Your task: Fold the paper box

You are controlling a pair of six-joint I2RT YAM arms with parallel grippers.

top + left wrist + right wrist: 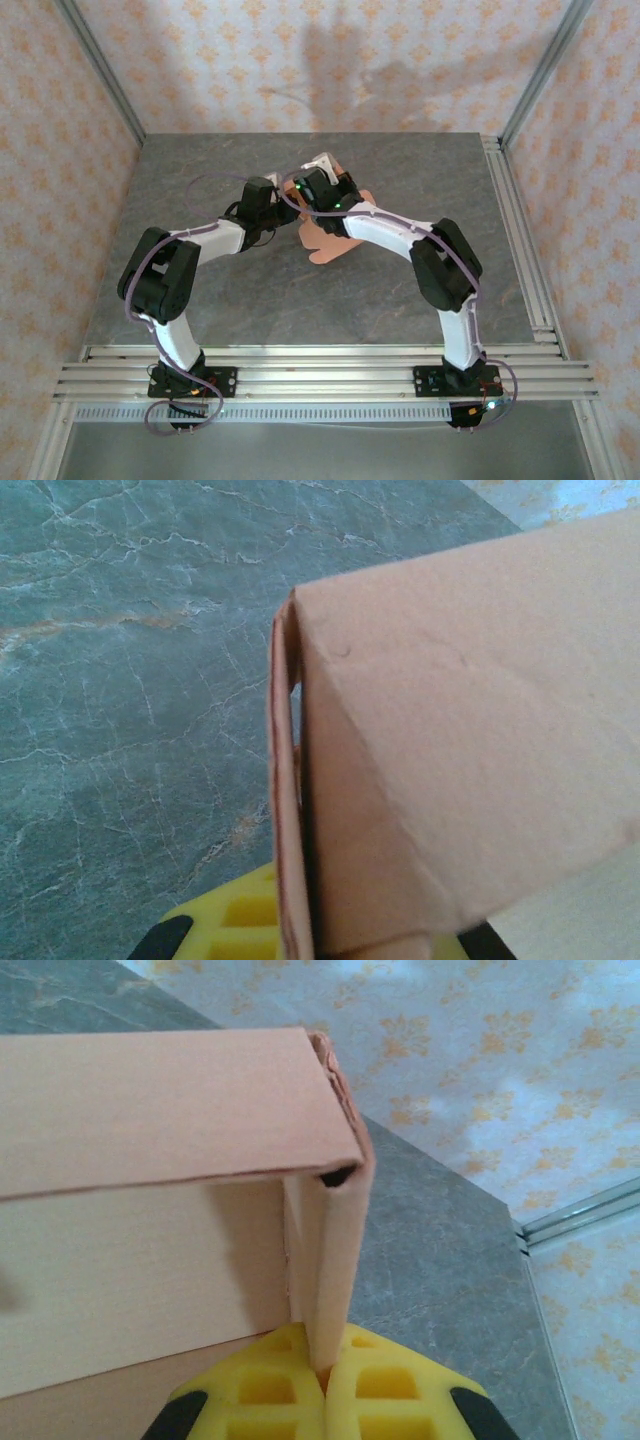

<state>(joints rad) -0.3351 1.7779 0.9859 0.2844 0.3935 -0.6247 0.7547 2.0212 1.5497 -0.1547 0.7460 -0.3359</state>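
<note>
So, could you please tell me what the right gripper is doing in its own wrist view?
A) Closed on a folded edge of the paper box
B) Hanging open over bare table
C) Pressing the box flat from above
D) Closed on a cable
A: in the right wrist view the right gripper has its yellow jaws pressed together on a folded edge of the salmon paper box.

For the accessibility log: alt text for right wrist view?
The right gripper, yellow fingers closed at bottom centre, pinches a folded edge of the salmon-orange thin card paper box, whose panels span the left side. Behind are a grey marbled table and a floral-patterned wall.
</note>
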